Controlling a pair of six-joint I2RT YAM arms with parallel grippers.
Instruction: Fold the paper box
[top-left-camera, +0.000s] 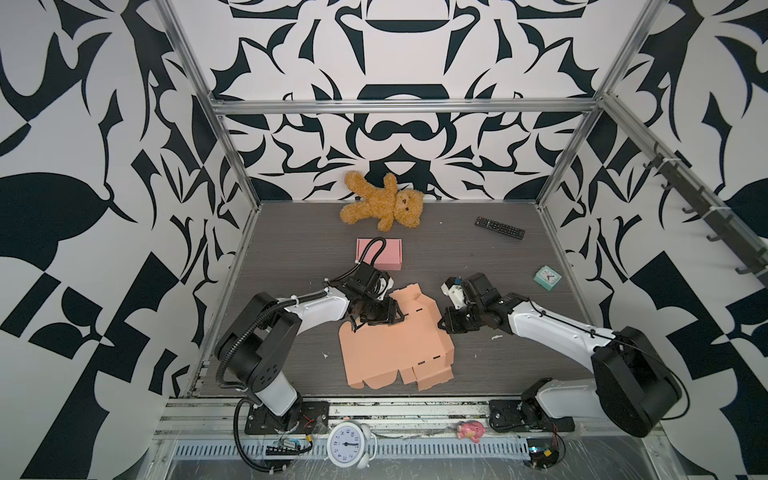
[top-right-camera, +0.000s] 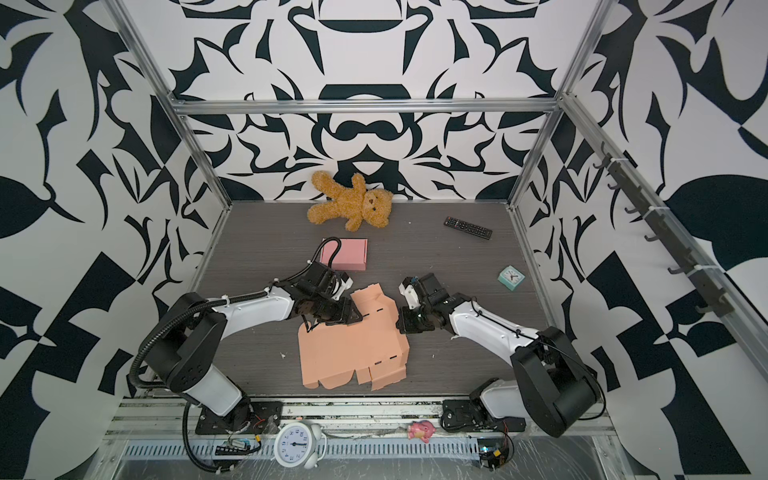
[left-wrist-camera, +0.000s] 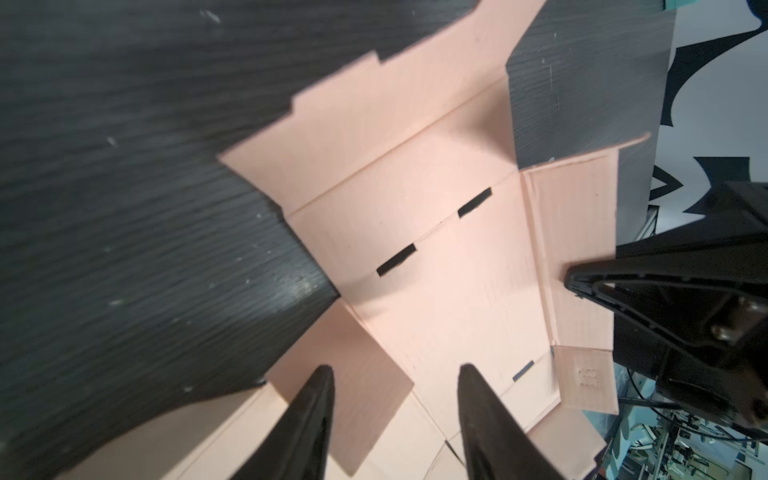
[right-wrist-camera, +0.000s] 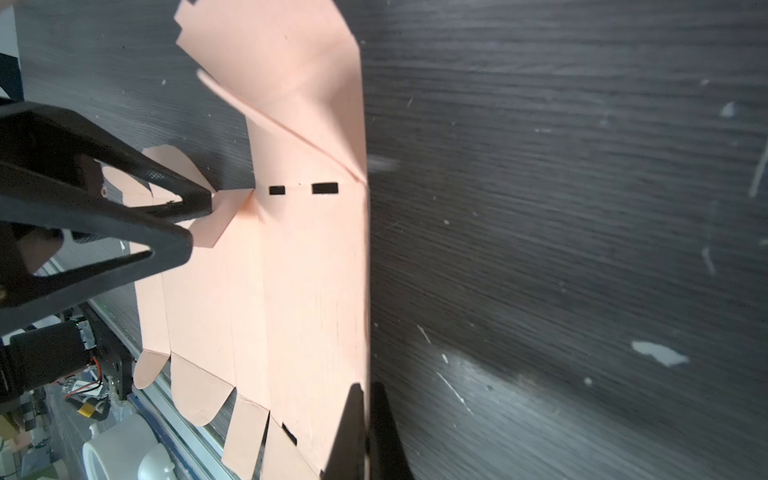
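Nearest in both top views, one white alarm clock (top-left-camera: 348, 444) and one pink pig toy (top-left-camera: 469, 431) sit on the rail outside the desk's (top-left-camera: 478, 257) front edge. One peach paper box (top-left-camera: 395, 353) lies unfolded on the desk at the middle of the front edge, its right side panel lifted. Two arms meet over its far half. The left gripper (top-left-camera: 397, 319) is at its left side and the right gripper (top-left-camera: 441, 325) at the lifted right edge. One folded pink box (top-left-camera: 392, 254) lies just behind the left wrist. One teddy bear (top-left-camera: 384, 205) lies at the back edge, one remote (top-left-camera: 500, 227) toward the back right corner and one mint clock (top-left-camera: 547, 277) near the right edge. All are apart from the paper box.

From the left wrist, two black fingertips (left-wrist-camera: 324, 376) stand about half apart with a small raised flap (left-wrist-camera: 361, 365) between them; contact cannot be told. The right gripper's tip (left-wrist-camera: 572, 277) touches the upright panel.

From the right wrist, the right gripper (right-wrist-camera: 365, 390) is closed, pinching the paper box's folded edge. Opposite, the left gripper (right-wrist-camera: 197, 222) brackets the small flap.
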